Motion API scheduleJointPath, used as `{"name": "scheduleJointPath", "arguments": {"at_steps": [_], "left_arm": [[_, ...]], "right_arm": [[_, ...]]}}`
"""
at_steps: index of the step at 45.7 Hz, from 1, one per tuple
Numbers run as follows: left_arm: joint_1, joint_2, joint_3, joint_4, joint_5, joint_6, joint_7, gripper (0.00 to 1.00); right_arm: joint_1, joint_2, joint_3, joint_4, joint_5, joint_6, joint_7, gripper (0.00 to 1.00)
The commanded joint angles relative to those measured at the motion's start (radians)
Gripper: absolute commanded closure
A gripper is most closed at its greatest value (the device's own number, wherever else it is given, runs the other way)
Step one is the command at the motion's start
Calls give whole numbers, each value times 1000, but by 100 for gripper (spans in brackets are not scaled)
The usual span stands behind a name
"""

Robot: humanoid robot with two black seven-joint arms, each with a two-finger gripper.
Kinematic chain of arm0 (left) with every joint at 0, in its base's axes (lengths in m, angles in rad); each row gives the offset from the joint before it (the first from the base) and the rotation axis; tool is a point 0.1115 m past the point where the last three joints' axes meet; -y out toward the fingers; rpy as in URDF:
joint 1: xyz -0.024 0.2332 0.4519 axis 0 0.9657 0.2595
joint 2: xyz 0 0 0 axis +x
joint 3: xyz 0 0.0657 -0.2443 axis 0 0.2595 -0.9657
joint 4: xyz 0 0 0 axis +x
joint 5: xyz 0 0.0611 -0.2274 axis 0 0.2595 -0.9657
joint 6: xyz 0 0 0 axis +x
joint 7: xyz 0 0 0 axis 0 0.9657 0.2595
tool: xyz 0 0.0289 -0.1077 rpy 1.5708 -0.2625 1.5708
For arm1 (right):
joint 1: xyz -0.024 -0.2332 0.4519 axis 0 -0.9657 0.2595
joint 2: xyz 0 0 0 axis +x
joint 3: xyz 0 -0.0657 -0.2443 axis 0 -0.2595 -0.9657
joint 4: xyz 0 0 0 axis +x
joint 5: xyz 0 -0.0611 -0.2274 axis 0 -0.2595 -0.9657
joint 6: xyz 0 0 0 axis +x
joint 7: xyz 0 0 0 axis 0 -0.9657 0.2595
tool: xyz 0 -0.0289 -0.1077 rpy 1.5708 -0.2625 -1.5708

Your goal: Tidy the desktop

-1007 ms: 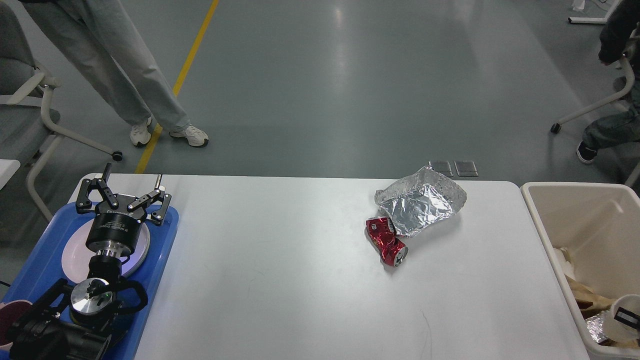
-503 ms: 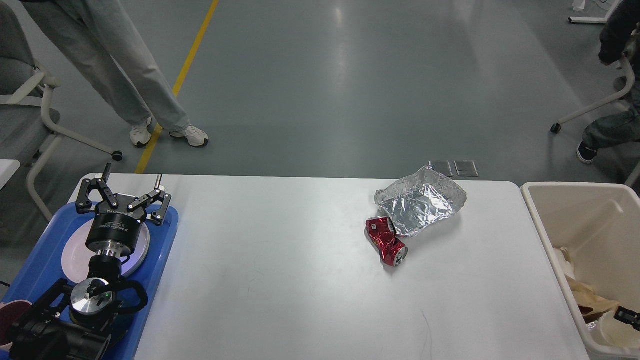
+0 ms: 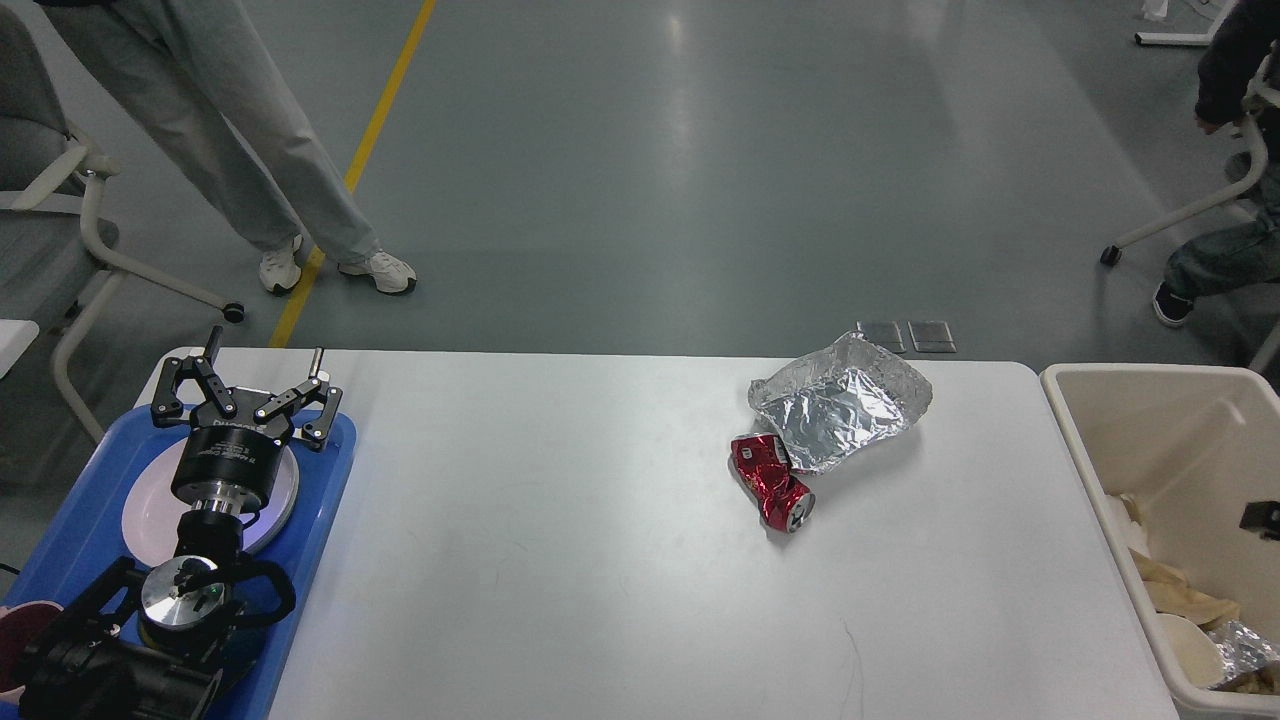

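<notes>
1. The table fills the lower middle of the head view, white and matte, with a blue tray at its left end and a cream bin against its right end.
2. Two pieces of litter remain on it, right of centre: a crushed red can lying on its side, touching the near edge of a crumpled foil sheet.
3. The can is probably light and stiff; its dented waist looks like the surest place to pinch across. The foil is likely very light and soft, so a raised fold at its edge should give better purchase than its flat middle.
4. The left end effector hovers over a white plate in the tray, fingers spread apart and holding nothing, pointing away from the camera, its wrist level.
5. At the right edge, over the bin, only a small dark part shows; I cannot tell the right end effector's state.
</notes>
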Motion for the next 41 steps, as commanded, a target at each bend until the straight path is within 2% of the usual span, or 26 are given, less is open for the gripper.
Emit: {"name": "scheduleJointPath", "arguments": {"at_steps": [1,3,6,15,20,25,32,35,41], "left_arm": [[0,0,0,0,0,0,0,4],[0,0,1,0,0,0,0,4],[0,0,0,0,0,0,0,4],[0,0,0,0,0,0,0,4],[0,0,1,0,0,0,2,4],[0,0,1,0,0,0,0,4],[0,0,1,0,0,0,0,4],[0,0,1,0,0,0,0,4],[0,0,1,0,0,0,0,4]], "right_arm": [[317,-9,-156,277,-51,55,-90,0],[412,10,-205,347,-49,82,-118,0],[534,54,-247,432,-43,151,-135,0],[805,200,-262,593,-40,450,-136,0],[977,289,-254,720,-37,540,-136,0],[1100,309,-225,846,27,546,-135,0],[1180,422,-240,889,200,529,-130,0],[1218,455,-268,900,283,486,-132,3],[1272,531,-311,940,451,408,-135,2]]}}
